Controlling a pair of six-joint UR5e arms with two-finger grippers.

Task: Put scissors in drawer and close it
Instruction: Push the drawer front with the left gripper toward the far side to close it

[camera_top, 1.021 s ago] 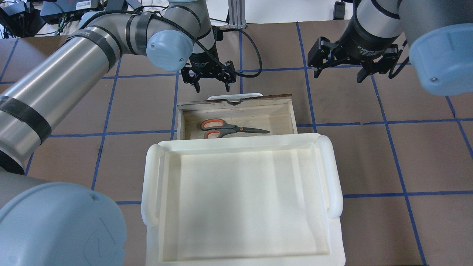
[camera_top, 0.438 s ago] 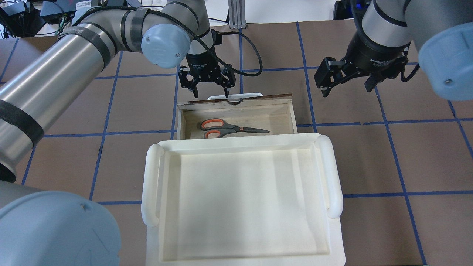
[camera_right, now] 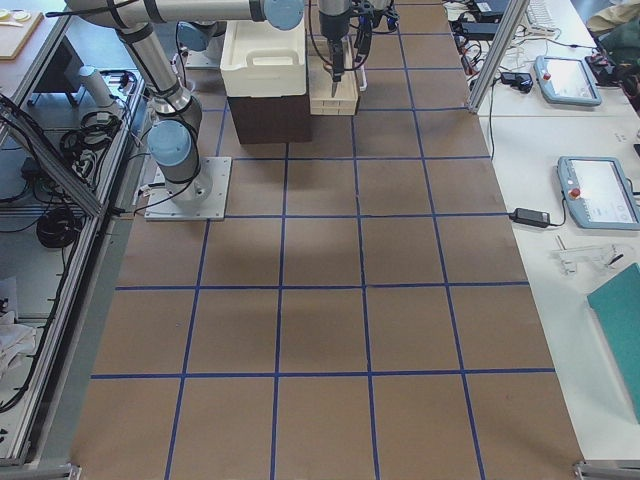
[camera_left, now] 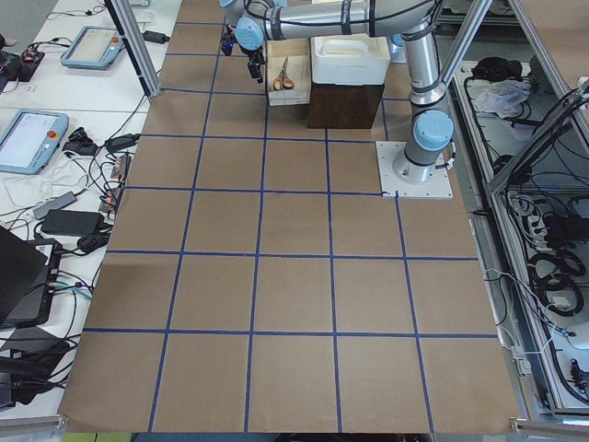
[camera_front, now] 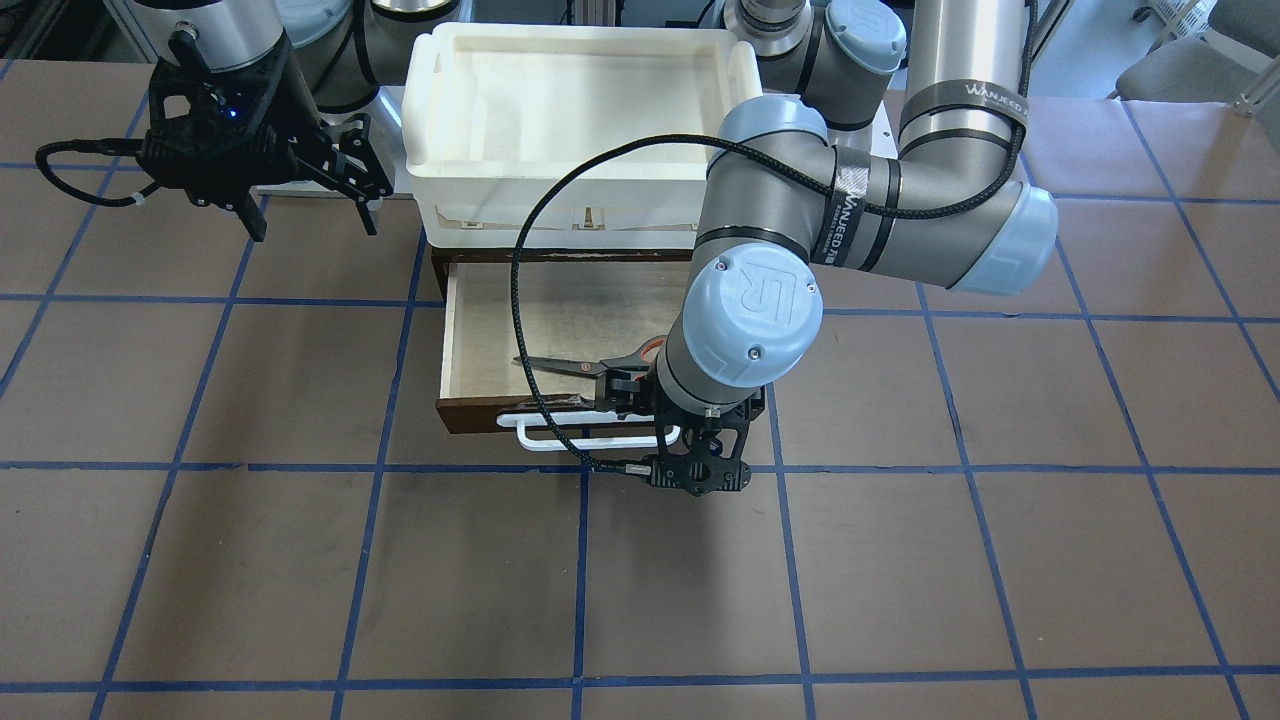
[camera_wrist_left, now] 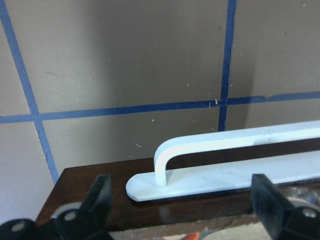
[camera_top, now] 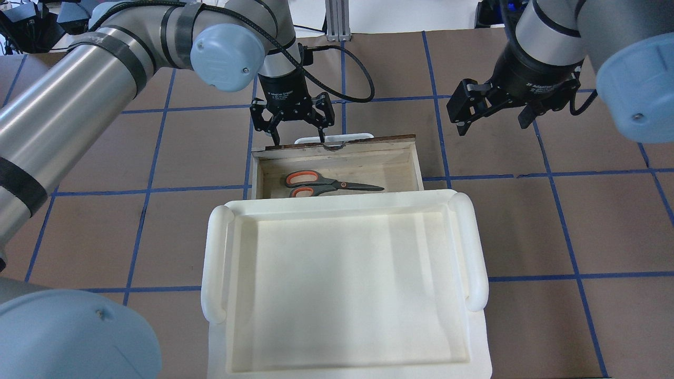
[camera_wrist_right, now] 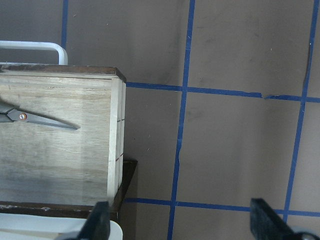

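Observation:
The scissors [camera_top: 326,184], grey with orange-lined loops, lie inside the open wooden drawer [camera_top: 416,163], also visible in the front view [camera_front: 575,366] and the right wrist view [camera_wrist_right: 40,119]. My left gripper [camera_top: 298,138] is open and empty, fingertips down at the drawer's dark front by the left end of the white bar handle [camera_top: 347,137]. The left wrist view shows the handle [camera_wrist_left: 225,142] and the front [camera_wrist_left: 100,177] between the open fingers [camera_wrist_left: 97,200]. My right gripper [camera_top: 492,125] is open and empty, raised over the table right of the drawer.
A white foam-like tray [camera_top: 216,263] sits on the dark cabinet above the drawer, covering the drawer's rear part. The brown table top with blue tape lines [camera_top: 579,221] surrounds the cabinet. The left arm's black cable [camera_front: 520,300] loops over the drawer.
My left gripper has risen slightly and come closer to the drawer front, to the handle's left end. My right gripper turned slightly but barely moved. The drawer and scissors have not moved.

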